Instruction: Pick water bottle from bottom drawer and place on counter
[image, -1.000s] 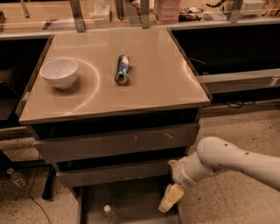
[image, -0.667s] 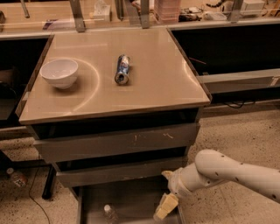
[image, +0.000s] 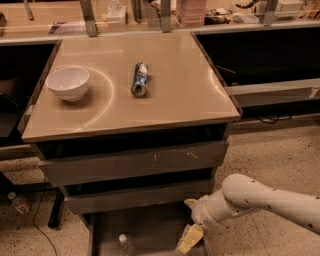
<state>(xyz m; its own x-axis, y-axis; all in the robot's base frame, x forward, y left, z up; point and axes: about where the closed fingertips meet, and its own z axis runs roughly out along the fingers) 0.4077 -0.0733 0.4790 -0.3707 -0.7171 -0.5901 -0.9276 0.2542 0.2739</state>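
One clear plastic water bottle (image: 125, 244), white-capped, is sitting on the open bottom drawer's (image: 150, 225) flat grey floor. The gripper (image: 187, 241) is hanging near its right, apart, holding nothing; it is fully open. One round white bowl (image: 67, 82) and one crushed can (image: 140, 79) are resting on the glossy tan counter (image: 175, 90).

Bare floor separates the tool (image: 187, 240), at right in the bottom drawer (image: 145, 226), from the water bottle (image: 125, 243).
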